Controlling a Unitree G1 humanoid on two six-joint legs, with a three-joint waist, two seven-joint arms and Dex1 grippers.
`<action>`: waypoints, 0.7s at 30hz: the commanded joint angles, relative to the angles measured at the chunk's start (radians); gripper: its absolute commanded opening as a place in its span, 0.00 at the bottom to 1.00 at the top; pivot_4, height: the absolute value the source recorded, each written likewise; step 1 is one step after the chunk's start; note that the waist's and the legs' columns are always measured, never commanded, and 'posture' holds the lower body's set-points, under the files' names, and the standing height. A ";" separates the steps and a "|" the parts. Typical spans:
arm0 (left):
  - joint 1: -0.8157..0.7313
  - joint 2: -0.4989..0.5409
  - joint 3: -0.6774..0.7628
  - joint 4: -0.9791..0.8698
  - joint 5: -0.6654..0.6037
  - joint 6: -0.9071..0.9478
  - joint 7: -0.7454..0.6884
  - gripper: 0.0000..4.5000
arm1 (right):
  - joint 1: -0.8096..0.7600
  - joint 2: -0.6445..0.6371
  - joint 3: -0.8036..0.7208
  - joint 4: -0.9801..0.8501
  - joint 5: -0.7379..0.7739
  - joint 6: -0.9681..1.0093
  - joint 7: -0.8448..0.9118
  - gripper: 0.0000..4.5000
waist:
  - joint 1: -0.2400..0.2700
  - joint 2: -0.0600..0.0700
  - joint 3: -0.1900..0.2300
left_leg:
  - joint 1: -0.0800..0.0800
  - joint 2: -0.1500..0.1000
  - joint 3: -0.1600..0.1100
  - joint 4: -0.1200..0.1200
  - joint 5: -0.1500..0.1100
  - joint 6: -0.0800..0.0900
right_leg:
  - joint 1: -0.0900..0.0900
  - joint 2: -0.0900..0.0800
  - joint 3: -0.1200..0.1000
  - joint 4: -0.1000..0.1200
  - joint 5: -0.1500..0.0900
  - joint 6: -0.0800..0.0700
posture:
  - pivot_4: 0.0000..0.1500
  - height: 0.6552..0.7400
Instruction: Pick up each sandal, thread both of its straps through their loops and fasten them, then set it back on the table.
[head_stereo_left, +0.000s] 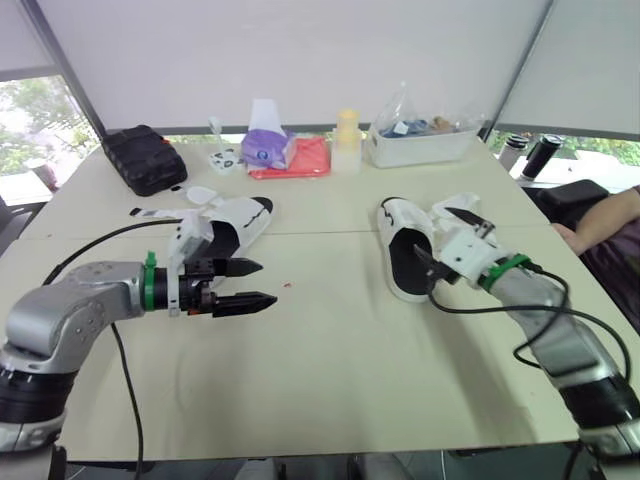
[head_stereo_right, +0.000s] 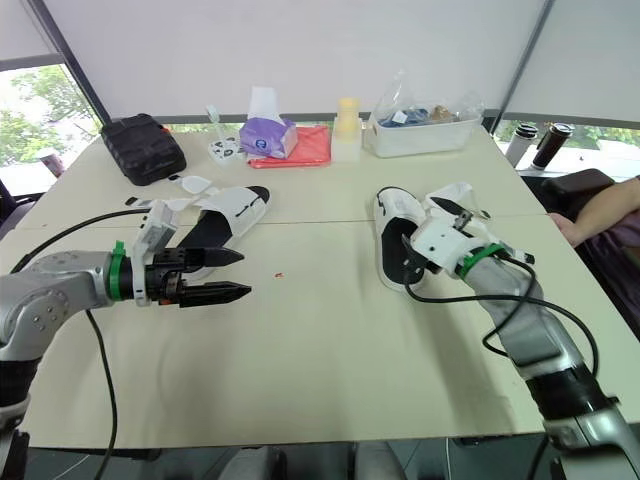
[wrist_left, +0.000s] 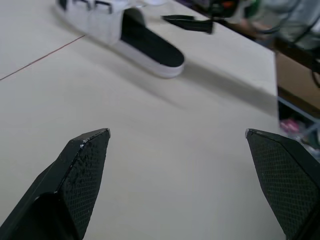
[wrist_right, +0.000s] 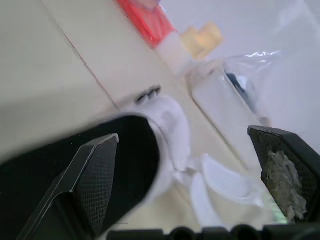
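Observation:
Two white sandals with black footbeds lie on the beige table (head_stereo_left: 330, 350). The left sandal (head_stereo_left: 240, 222) rests at centre left with its straps lying loose and spread. My left gripper (head_stereo_left: 268, 282) hovers open just in front of it, above bare table, holding nothing. The right sandal (head_stereo_left: 403, 248) lies at centre right, its straps unfastened too. Over its strap end sits my right gripper (head_stereo_left: 445, 240), open, with one finger above the footbed (wrist_right: 125, 165). The left wrist view looks across the table at the right sandal (wrist_left: 145, 45).
Along the far edge stand a black pouch (head_stereo_left: 145, 158), a purple tissue pack (head_stereo_left: 265, 148), a red cloth (head_stereo_left: 305, 158), a yellow-capped bottle (head_stereo_left: 346, 140) and a white bin (head_stereo_left: 420, 140). A person's arm (head_stereo_left: 600, 225) rests at the right edge.

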 joint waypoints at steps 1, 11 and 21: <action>-0.069 -0.023 -0.005 0.025 0.001 -0.004 -0.006 1.00 | -0.142 0.020 0.093 0.206 -0.188 -0.123 -0.102 1.00 | -0.009 0.000 0.000 | 0.000 0.000 0.000 0.001 0.000 0.000 | 0.000 0.000 0.000 0.001 0.000 0.000 | 1.00 1.00; 0.005 -0.071 0.049 -0.043 -0.042 0.044 0.080 1.00 | -0.499 0.211 0.249 0.813 -0.379 -0.292 -0.341 1.00 | -0.039 -0.001 0.000 | -0.001 0.000 0.001 0.000 0.001 -0.001 | -0.004 -0.001 0.005 0.004 0.000 0.000 | 1.00 1.00; 0.148 -0.095 0.074 -0.122 -0.046 0.042 0.161 1.00 | -0.656 0.313 0.363 1.142 -0.477 -0.314 -0.434 0.47 | -0.034 -0.001 0.000 | -0.002 -0.001 0.001 0.000 0.002 -0.003 | -0.008 -0.003 0.007 0.009 0.000 0.000 | 1.00 1.00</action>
